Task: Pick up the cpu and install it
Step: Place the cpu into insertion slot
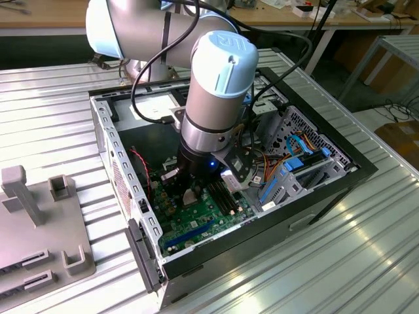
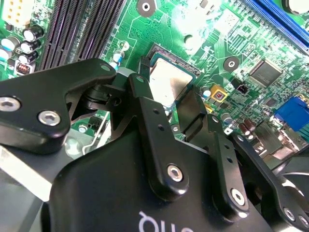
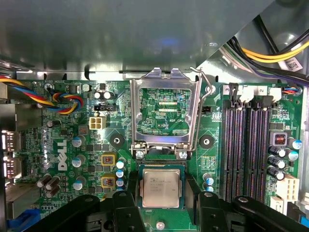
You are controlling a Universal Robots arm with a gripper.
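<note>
Now | arm point(image 1: 211, 98) wrist-down in pc case point(image 1: 116, 160) | tool point(image 3: 161, 186) closed on cpu point(image 3: 161, 189), gripping | cpu flat in socket point(image 2: 169, 52)

Silver-grey cpu point(image 3: 161, 188), green motherboard point(image 3: 212, 164) (its memory slots point(image 3: 246, 145) are black).

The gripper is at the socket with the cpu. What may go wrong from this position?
1. The cpu sits at the socket with the gripper right at it; a small tilt or sideways shift might bend the socket's contacts.
2. The load plate stands open just beyond the gripper; a move that way might strike it.
</note>
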